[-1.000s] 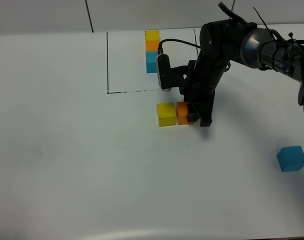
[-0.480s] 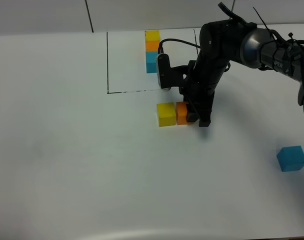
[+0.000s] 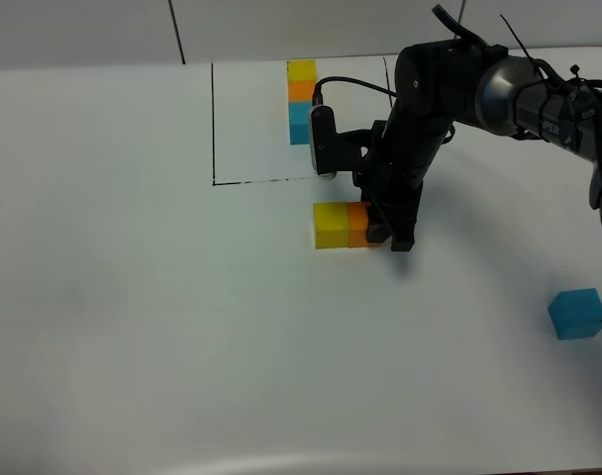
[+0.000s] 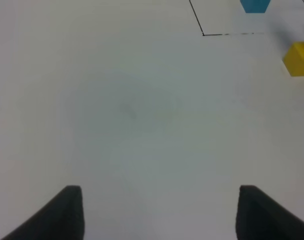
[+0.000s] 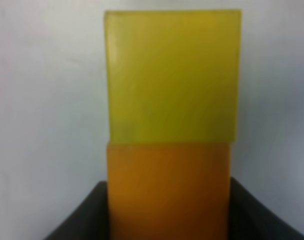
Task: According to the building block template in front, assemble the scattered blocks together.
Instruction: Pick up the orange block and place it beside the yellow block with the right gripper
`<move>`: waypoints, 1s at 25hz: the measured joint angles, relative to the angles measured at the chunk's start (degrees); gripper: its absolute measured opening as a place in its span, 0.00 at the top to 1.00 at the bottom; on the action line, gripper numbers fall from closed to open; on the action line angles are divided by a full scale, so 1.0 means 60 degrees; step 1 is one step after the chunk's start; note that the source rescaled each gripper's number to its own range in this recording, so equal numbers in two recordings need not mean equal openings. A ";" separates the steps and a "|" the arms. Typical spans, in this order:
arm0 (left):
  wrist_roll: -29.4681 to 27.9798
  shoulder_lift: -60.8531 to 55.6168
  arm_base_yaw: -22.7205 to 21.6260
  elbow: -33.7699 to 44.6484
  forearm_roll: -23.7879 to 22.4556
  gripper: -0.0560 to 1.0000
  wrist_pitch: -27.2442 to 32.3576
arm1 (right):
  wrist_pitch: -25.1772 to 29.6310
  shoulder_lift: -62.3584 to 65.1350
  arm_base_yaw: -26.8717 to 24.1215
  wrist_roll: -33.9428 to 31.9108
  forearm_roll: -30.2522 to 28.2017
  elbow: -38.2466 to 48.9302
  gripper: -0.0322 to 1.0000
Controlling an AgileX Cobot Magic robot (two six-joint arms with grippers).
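The building block template (image 3: 301, 101), a yellow, orange and blue row, lies at the back by a black drawn outline. In front of it, the loose yellow block (image 3: 330, 224) and orange block (image 3: 358, 224) sit side by side and touching. My right gripper (image 3: 385, 233) is shut on the orange block (image 5: 168, 190), whose face presses flush against the yellow block (image 5: 172, 75) in the right wrist view. The blue block (image 3: 577, 314) lies alone far to the right. My left gripper (image 4: 159, 212) is open over bare table, out of the exterior view.
The black outline (image 3: 214, 129) marks a rectangle on the white table (image 3: 182, 317). The left wrist view catches the yellow block (image 4: 298, 59) and the template's blue cube (image 4: 254, 5) at its edge. The right arm's black links (image 3: 450, 84) reach in from the right.
My right gripper has pushed the orange block left against the yellow one, closing the small gap and squaring the two up. The blue block and the left gripper have not moved.
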State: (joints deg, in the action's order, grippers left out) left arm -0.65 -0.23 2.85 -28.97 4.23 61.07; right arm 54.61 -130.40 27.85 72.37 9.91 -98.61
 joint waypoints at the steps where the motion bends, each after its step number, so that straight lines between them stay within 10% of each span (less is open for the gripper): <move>1: 0.0000 0.0000 0.0000 0.0000 0.0000 0.58 0.0000 | 0.0000 0.0000 0.0000 0.0000 0.0000 0.0000 0.95; 14: 0.0000 0.0000 0.0000 0.0000 0.0000 0.58 0.0000 | -0.0002 0.0009 0.0063 -0.0121 -0.0212 0.0000 0.94; 25: 0.0000 0.0000 0.0000 0.0000 0.0000 0.58 0.0000 | 0.0238 0.0623 -0.0037 -0.1585 -0.0563 0.0000 0.44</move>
State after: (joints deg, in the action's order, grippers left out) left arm -0.65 -0.23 2.85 -28.97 4.23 61.07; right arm 56.04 -126.66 27.62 62.86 6.53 -98.61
